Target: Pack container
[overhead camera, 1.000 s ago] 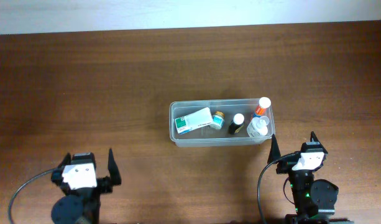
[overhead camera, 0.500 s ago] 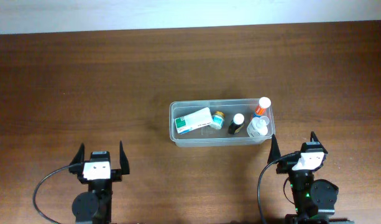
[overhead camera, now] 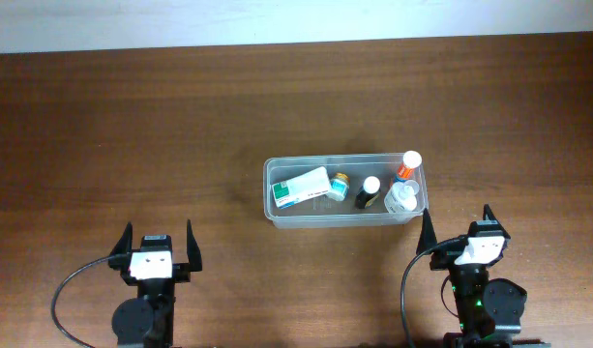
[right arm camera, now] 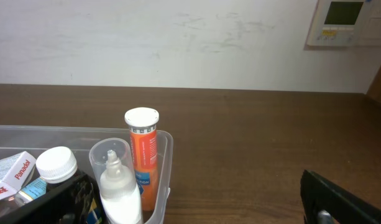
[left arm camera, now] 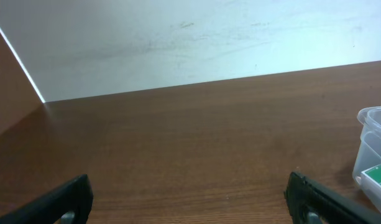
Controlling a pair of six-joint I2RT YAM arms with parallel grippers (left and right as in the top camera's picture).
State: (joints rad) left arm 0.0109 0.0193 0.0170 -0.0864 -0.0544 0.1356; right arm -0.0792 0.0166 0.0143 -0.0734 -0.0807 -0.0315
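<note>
Resting at the near edge of the wooden table [overhead camera: 132, 126], both arms sit well back from the work area. The left gripper [overhead camera: 159, 230] is released, its fingers [left arm camera: 59, 199] spread wide with nothing between them. Compared with one second earlier, this arm has shifted to the right and turned so that its fingers point straight toward the far side; over the last half second it shows no change. The right gripper [overhead camera: 455, 213] is also released and empty, in the same place as before, with its left fingertip just beside the near right corner of the container [overhead camera: 325, 221].

The container stands right of centre on the table, unmoved. It holds, from left to right:
- a green and white box [overhead camera: 304, 188], lying flat;
- a small jar [overhead camera: 340, 184];
- a dark bottle [overhead camera: 370, 192] with a white cap;
- a clear bottle [overhead camera: 401, 198] at the near right corner;
- an orange tube [overhead camera: 408, 164] with a white cap, upright at the far right corner.

In the right wrist view, the orange tube [right arm camera: 142, 155] touches the clear bottle [right arm camera: 119, 186].
</note>
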